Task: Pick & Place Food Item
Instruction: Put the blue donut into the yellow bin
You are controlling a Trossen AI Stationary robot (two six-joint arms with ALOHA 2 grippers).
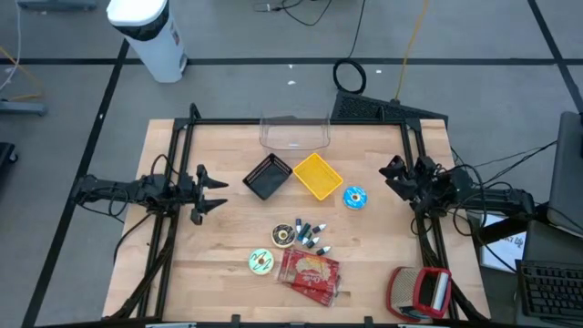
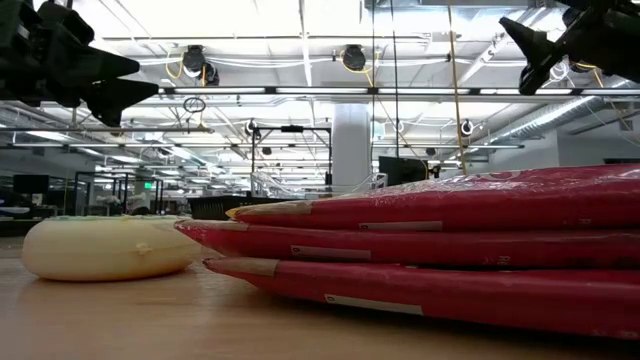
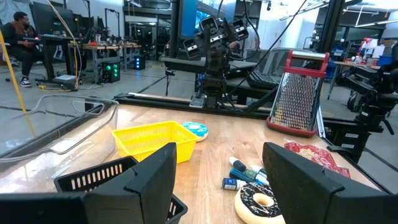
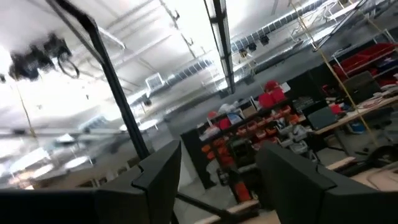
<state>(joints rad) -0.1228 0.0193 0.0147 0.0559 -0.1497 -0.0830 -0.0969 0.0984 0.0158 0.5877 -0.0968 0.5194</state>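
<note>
Food items lie in the table's near middle: a stack of red snack bags (image 1: 310, 275), a green-iced donut (image 1: 261, 262), a chocolate-and-white donut (image 1: 283, 235) and, farther right, a blue-iced donut (image 1: 354, 198). In the low view the red bags fill the foreground beside a pale donut (image 2: 105, 247). My left gripper (image 1: 221, 193) hovers open at the left side, level, pointing at the table's middle; its fingers (image 3: 149, 180) frame nothing. My right gripper (image 1: 390, 175) hovers open at the right side, tipped upward; its wrist view shows the room's far shelves between the fingers (image 4: 158, 180).
A black basket (image 1: 267, 176) and a yellow basket (image 1: 317, 175) sit mid-table, a clear tub (image 1: 294, 132) behind them. Several small bottles (image 1: 312, 235) lie by the donuts. A red-handled grater (image 1: 421, 292) rests at the near right corner. A person sits far off in the room (image 3: 22, 37).
</note>
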